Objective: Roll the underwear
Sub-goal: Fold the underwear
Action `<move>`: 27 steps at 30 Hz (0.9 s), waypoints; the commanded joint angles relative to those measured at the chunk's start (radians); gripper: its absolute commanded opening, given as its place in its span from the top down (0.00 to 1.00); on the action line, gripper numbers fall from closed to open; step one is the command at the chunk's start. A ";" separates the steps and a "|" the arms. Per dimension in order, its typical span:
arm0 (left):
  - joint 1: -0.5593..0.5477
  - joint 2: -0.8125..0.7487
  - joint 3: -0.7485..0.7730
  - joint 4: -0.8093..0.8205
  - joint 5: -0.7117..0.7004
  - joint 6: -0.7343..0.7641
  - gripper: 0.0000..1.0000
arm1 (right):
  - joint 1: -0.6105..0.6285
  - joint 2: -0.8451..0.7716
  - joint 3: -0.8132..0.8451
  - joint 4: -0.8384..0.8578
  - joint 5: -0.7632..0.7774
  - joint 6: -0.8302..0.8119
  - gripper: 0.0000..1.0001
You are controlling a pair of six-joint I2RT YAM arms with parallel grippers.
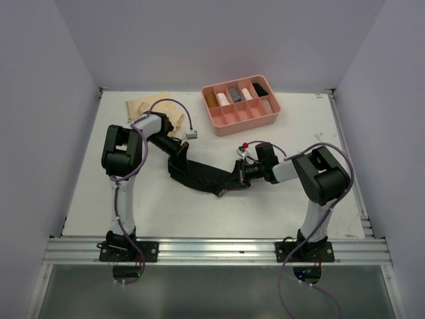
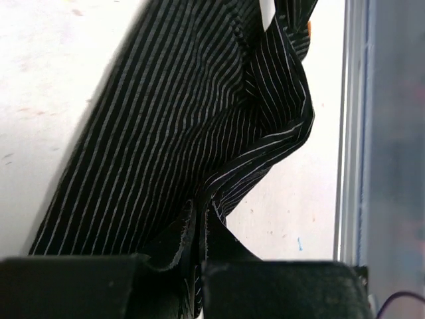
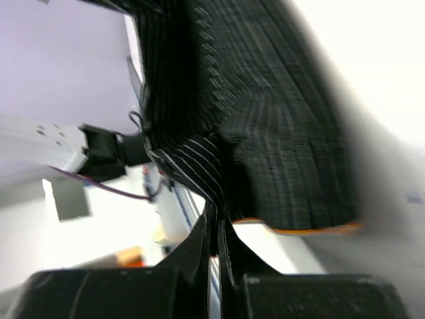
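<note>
The white table [image 1: 99,206] is carrying everything. Two arms are reaching in from its near edge, the left arm [image 1: 126,159] and the right arm [image 1: 322,176], and they are bending toward each other over the middle.

A pink tray [image 1: 246,123] is sitting near the far edge, a bit right of the middle. Small rolled things are lying in its back row of boxes, one in each.

The black underwear [image 1: 202,176] is lying stretched out in the middle of the tabletop, between the two arms. It is showing thin white stripes [image 2: 179,133] and a little orange edge [image 3: 312,229]. I cannot tell if it is touching the table all the way.

The tan underwear [image 1: 143,106] is lying flat near the far left corner, partly hiding behind the left arm.

The left gripper [image 1: 176,156] is pinching the left end of the black underwear, jaws squeezing tight on the cloth [image 2: 199,266]. The right gripper [image 1: 240,174] is pinching the right end the same way [image 3: 222,266].
</note>
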 commanded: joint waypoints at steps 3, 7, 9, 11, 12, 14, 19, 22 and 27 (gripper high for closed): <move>0.106 0.101 0.117 -0.030 0.200 -0.174 1.00 | -0.050 0.096 -0.058 0.430 -0.070 0.331 1.00; 0.184 0.164 0.152 -0.024 0.240 -0.220 1.00 | -0.085 0.196 -0.093 0.692 -0.093 0.518 1.00; 0.206 0.164 0.140 0.047 0.231 -0.298 1.00 | -0.088 0.215 -0.091 0.809 -0.099 0.607 1.00; 0.221 0.147 0.111 0.157 0.182 -0.416 1.00 | -0.088 0.242 -0.090 0.901 -0.099 0.722 1.00; 0.221 0.141 0.108 0.171 0.165 -0.422 1.00 | -0.087 0.250 -0.085 0.991 -0.098 0.759 1.00; 0.221 0.116 0.081 0.240 0.118 -0.473 1.00 | -0.084 0.258 -0.070 1.048 -0.086 0.839 1.00; 0.211 0.129 0.094 0.199 0.055 -0.423 1.00 | -0.051 0.167 0.060 0.685 -0.092 0.582 1.00; 0.209 0.119 0.077 0.200 0.033 -0.409 1.00 | -0.053 0.112 0.297 -0.107 -0.008 0.166 1.00; 0.211 0.093 0.034 0.231 0.018 -0.412 1.00 | -0.090 0.210 0.504 -0.633 0.120 -0.240 1.00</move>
